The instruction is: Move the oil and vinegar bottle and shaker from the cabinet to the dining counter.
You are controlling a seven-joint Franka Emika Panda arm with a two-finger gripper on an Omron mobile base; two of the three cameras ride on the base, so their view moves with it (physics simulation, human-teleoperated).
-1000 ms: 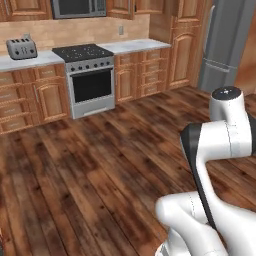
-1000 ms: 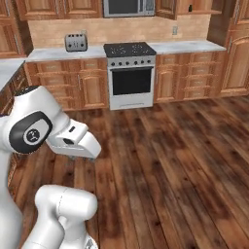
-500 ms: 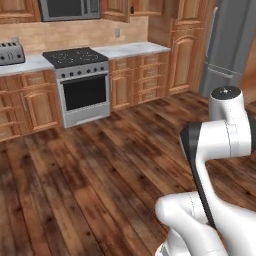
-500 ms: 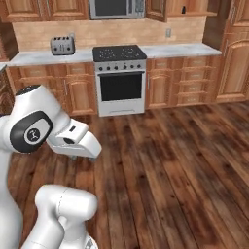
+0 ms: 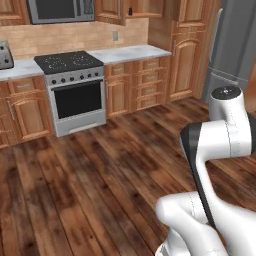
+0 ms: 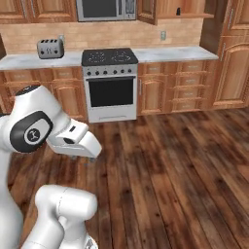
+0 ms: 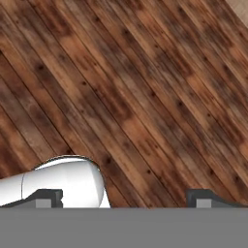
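The reddish-brown wall cabinet [image 6: 192, 7] stands open at the far wall, right of the microwave, its door [image 6: 146, 10] swung out. A small black shaker [image 6: 178, 10] stands on its shelf, and shows as a dark speck [image 5: 130, 11] in the left base view too. The oil and vinegar bottle and the dining counter are out of view. My gripper [image 7: 128, 197] points down at the wooden floor, far from the cabinet. It is open, with nothing between its fingertips [image 7: 48, 196]. The hand [image 6: 78, 142] hangs folded close to the base.
A stove [image 6: 109, 80] with a microwave [image 6: 104, 8] above stands at the far wall. A toaster [image 6: 50, 47] sits on the short marble worktop [image 6: 175, 53]. A grey fridge [image 5: 235, 45] stands at the right. Wooden floor [image 6: 170, 170] stretches between me and the cabinets.
The whole picture has slid left and grown, so the base has driven nearer the far wall and rightward. The arm keeps its folded pose and the gripper stays open.
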